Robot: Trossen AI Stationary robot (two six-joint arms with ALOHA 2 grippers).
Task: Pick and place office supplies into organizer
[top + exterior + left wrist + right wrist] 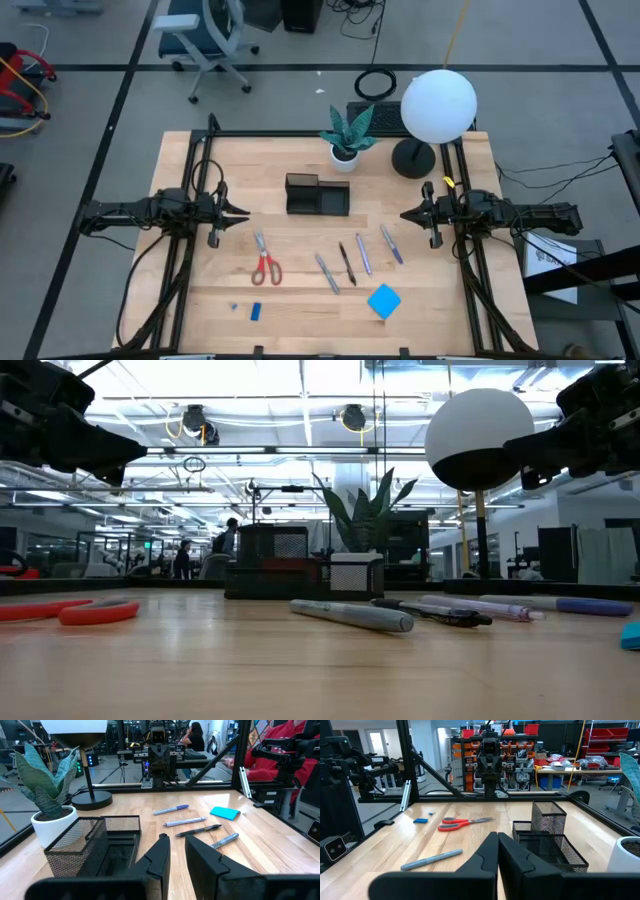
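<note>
On the bench [420,300], scissors [265,262], pens [356,258] and pad [384,301] are all lying outside the organizer [317,195], both end effectors hovering empty: left [243,214] slightly parted, right [405,214] closed.

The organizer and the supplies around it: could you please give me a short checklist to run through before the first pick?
1. Organizer upright and unobstructed, on the table near the plant pot: ok.
2. Scissors lying flat, clear of other things: ok.
3. Four pens spread apart, none crossing: ok.
4. Blue pad and small blue eraser within the table edge: ok.
5. Left gripper raised, holding nothing, fingers only slightly apart: not ok for a pick, open first.
6. Right gripper raised, shut and empty: not ok for a pick, open first.
</note>
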